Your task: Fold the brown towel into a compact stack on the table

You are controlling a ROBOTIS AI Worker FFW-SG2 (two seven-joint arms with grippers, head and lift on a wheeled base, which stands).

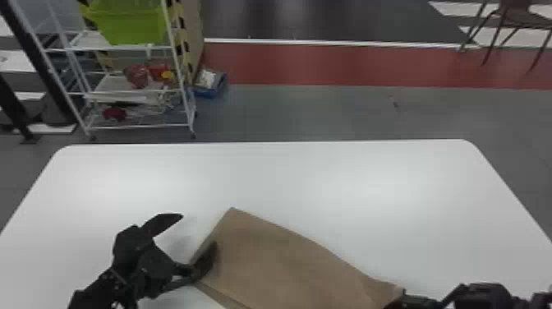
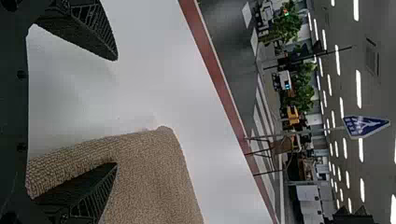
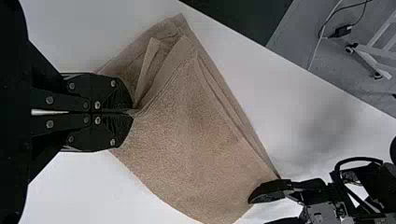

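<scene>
The brown towel [image 1: 283, 263], in layers, spans the near part of the table between both grippers. My left gripper [image 1: 194, 239] stands open at the towel's left edge: one finger lies against the cloth, the other is out over bare table. In the left wrist view, the left gripper [image 2: 116, 112] has a wide gap, and the towel [image 2: 149, 177] passes around its lower finger. My right gripper [image 1: 401, 299] is at the towel's right end. In the right wrist view, the right gripper [image 3: 133, 112] is shut on the towel [image 3: 187, 140], with loose folded corners beside the fingertips.
The white table [image 1: 263, 176] has its far edge well beyond the towel. Past it on the floor stand a white wire rack [image 1: 139, 127] with a green bin [image 1: 127, 24], at the far left, and a chair [image 1: 515, 18] at the far right.
</scene>
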